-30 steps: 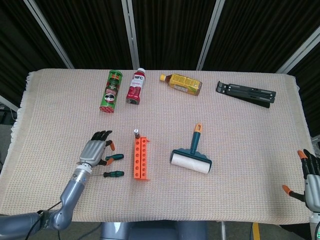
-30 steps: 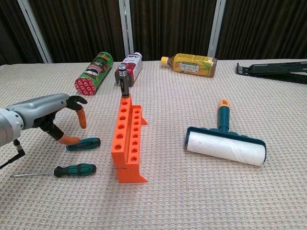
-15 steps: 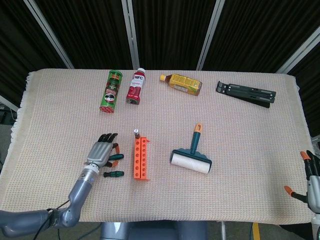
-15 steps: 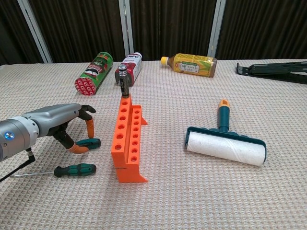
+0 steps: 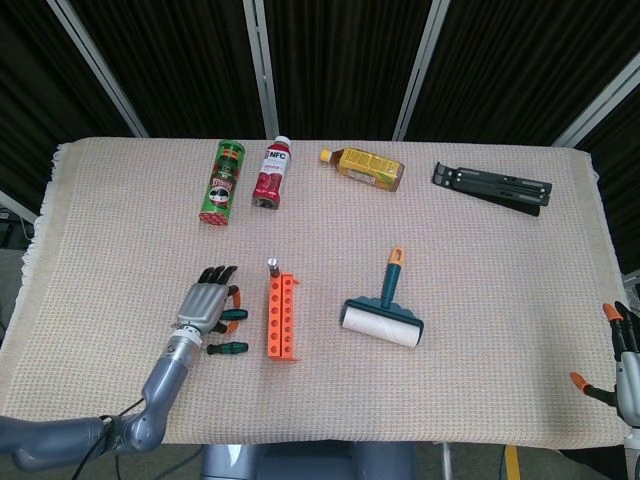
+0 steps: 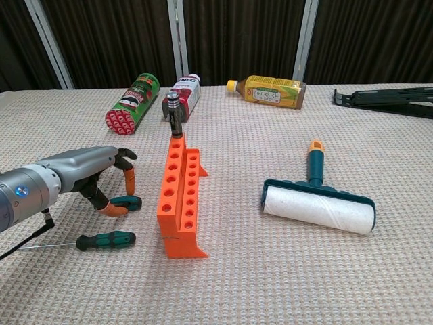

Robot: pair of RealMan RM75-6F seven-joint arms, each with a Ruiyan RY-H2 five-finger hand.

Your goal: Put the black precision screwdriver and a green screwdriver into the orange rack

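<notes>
A: What does the chest view add to the head view?

B: In it the black precision screwdriver (image 6: 174, 114) stands upright in the far end hole of the orange rack (image 6: 178, 195); overhead only its silver cap shows. It also shows the left hand (image 6: 101, 177) arched, fingers curled down, an orange fingertip (image 6: 111, 209) touching the handle of one green screwdriver (image 6: 125, 201) just left of the rack. I cannot tell whether it is pinched. A second green screwdriver (image 6: 105, 240) lies nearer the front, untouched.

A: And the head view alone?

B: The right hand (image 5: 624, 362) at the table's (image 5: 500, 300) right front edge, well away from the rack, fingers spread, holding nothing.

A: Room around the rack?

B: A lint roller (image 5: 383, 313) lies to its right with bare cloth between. Behind it, near the back edge, are a Pringles can (image 5: 222, 182), a red NFC bottle (image 5: 272, 174), a yellow tea bottle (image 5: 363, 168) and a black folding stand (image 5: 492, 187).
</notes>
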